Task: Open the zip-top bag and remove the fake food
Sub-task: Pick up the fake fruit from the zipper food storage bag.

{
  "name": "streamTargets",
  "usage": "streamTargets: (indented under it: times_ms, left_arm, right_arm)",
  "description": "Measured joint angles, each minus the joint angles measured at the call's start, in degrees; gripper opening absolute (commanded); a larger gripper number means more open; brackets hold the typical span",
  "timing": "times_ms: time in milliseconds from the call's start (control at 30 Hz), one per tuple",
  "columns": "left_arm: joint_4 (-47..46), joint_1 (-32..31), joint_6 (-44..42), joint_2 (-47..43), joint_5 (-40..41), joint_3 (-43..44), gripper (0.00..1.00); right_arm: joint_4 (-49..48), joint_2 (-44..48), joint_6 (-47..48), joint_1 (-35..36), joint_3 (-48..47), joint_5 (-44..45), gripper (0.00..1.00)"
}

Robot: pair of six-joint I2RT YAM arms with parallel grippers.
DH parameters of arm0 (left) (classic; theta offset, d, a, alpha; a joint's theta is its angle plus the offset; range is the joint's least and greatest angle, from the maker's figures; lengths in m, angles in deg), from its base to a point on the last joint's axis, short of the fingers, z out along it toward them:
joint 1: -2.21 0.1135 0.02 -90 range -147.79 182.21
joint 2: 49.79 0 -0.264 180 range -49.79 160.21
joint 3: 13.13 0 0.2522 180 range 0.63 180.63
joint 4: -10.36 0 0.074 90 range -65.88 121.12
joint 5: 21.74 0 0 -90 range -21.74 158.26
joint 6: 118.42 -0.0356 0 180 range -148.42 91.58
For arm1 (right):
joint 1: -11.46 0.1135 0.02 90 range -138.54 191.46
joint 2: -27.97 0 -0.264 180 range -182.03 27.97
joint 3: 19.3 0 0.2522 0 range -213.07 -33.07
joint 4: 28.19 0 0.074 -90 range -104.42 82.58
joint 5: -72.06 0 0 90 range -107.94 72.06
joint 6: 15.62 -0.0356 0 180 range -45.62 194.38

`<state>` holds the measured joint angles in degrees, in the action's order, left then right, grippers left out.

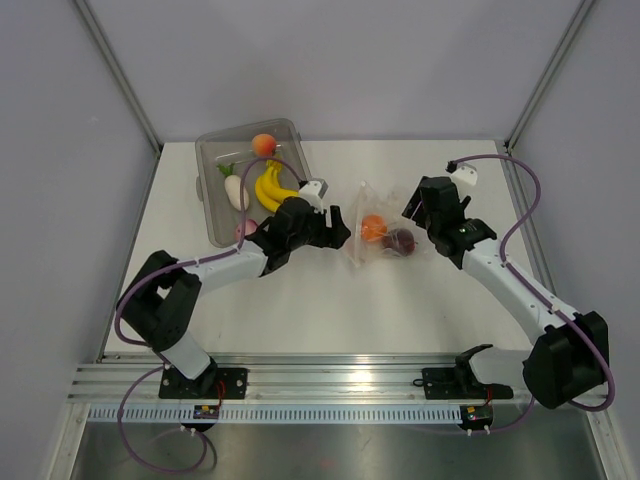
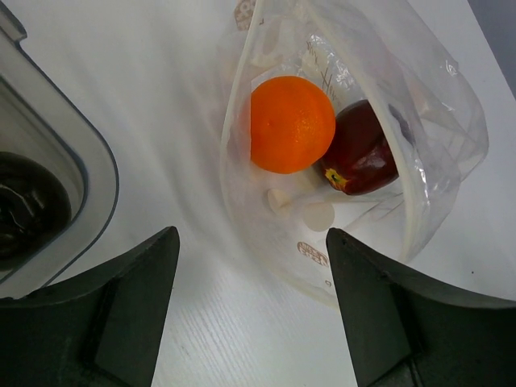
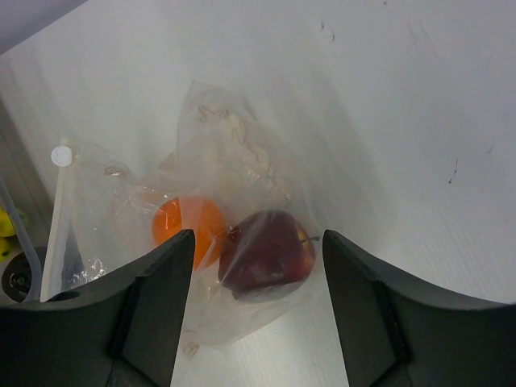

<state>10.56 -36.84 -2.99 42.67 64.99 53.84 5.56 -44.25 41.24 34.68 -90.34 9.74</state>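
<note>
Zip-top bag of clear crinkly film (image 1: 372, 215) (image 2: 439, 105) (image 3: 234, 145) sits near the middle of the white tabletop (image 1: 300, 310), between the two grippers. Its mouth appears to gape in the left wrist view.

Inside it, side by side: round orange toy fruit (image 1: 373, 229) (image 2: 292, 123) (image 3: 205, 222) and dark red toy apple (image 1: 400, 241) (image 2: 363, 149) (image 3: 266, 250).

Left gripper (image 1: 338, 234) (image 2: 251, 242): jaws apart, gripping nothing, just beside the bag.

Right gripper (image 1: 412, 215) (image 3: 258, 238): jaws apart, gripping nothing, on the bag's opposite side.

Rigid clear-grey rectangular plastic tub (image 1: 207, 200) stands at the far left corner. It holds a yellow banana bunch (image 1: 272, 186), a peach (image 1: 264, 144) and a white radish (image 1: 236, 190).
</note>
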Motion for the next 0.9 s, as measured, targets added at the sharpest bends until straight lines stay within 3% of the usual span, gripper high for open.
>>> streamTargets:
  times_ms: [367,733,867,900]
  left_arm:
    - [-0.13,0.0,-1.97,3.67,-3.3,2.95,0.71]
    - [-7.82,-1.07,-8.33,3.67,-8.5,2.16,0.72]
    - [-10.38,-2.01,-12.17,4.5,-9.09,2.19,0.72]
    - [-10.64,-2.19,-12.74,4.94,-9.18,2.25,0.72]
  right_arm:
    - [-2.43,-2.38,-0.31,-1.55,0.15,-4.52,0.71]
    - [-5.4,-10.43,-1.05,-3.5,0.13,-8.07,0.71]
    - [-5.35,-12.48,-1.64,-3.65,0.07,-8.98,0.75]
    - [-5.33,-12.57,-1.73,-3.65,0.07,-9.14,0.8]
